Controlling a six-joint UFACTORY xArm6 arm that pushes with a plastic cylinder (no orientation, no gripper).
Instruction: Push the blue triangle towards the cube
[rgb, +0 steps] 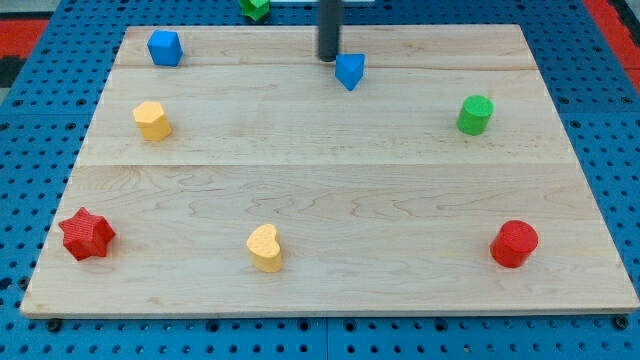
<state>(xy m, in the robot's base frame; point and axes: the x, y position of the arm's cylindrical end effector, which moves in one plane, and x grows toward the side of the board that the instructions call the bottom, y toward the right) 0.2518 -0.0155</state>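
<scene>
The blue triangle (350, 71) lies near the top middle of the wooden board (330, 170). The blue cube (164, 47) sits at the board's top left corner, far to the triangle's left. My tip (328, 59) is just to the upper left of the blue triangle, very close to it or touching its left edge.
A yellow hexagon block (152, 120) lies at the left, a red star (87, 234) at the bottom left, a yellow heart (265, 247) at the bottom middle, a red cylinder (514, 243) at the bottom right, a green cylinder (475, 115) at the right. A green block (255, 8) sits beyond the top edge.
</scene>
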